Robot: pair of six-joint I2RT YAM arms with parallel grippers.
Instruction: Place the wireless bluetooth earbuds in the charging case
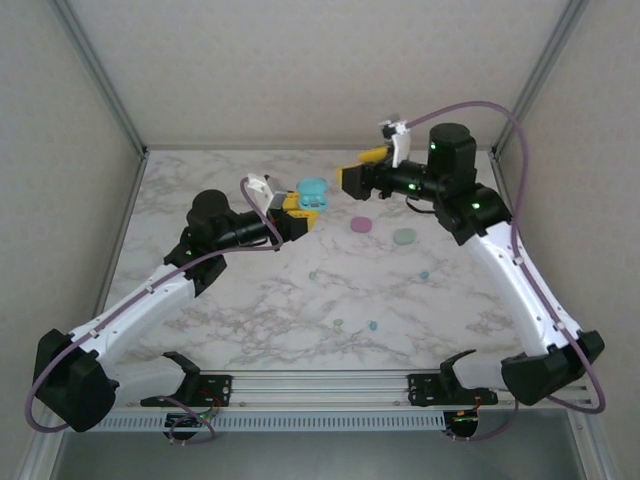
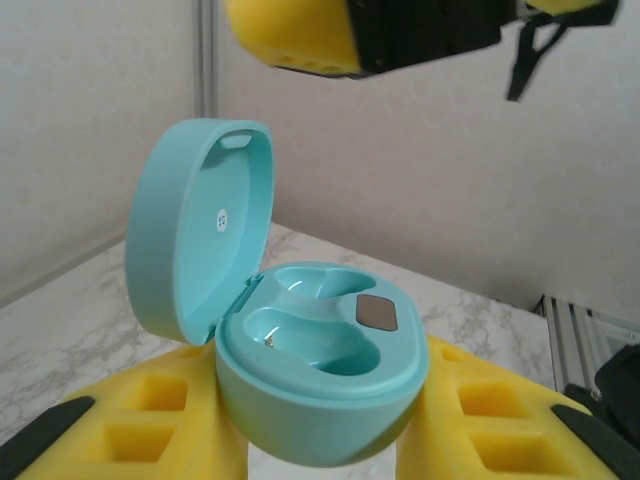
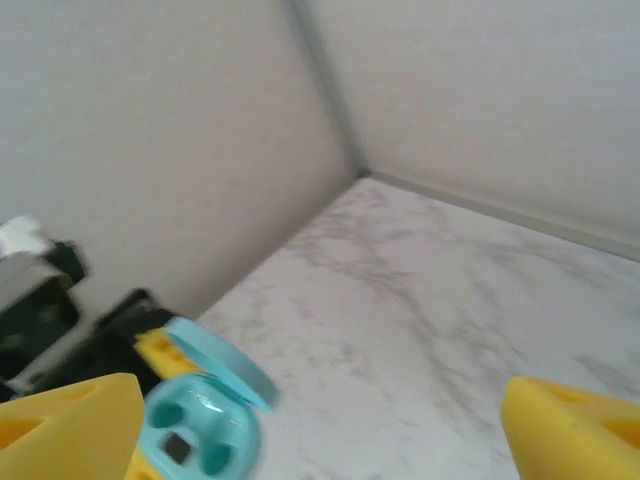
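Observation:
My left gripper [image 1: 304, 208] is shut on the teal charging case [image 1: 312, 193], holding it above the table with its lid open. In the left wrist view the case [image 2: 320, 370] sits between the yellow fingers [image 2: 130, 430], its lid [image 2: 200, 230] tipped up and both wells empty. My right gripper [image 1: 356, 170] hovers open just right of the case with nothing in it. Its yellow fingers [image 3: 70, 420] stand wide apart, and the case [image 3: 200, 432] shows low on the left. Tiny earbuds lie loose on the marble: a teal one [image 1: 424, 275], another teal one [image 1: 372, 325] and a mint one [image 1: 338, 323].
A pink case [image 1: 362, 226] and a mint green case [image 1: 405, 237] lie shut on the table below the right gripper. Another small earbud [image 1: 313, 274] rests near the middle. Walls with metal posts enclose the marble table [image 1: 230, 310] on three sides.

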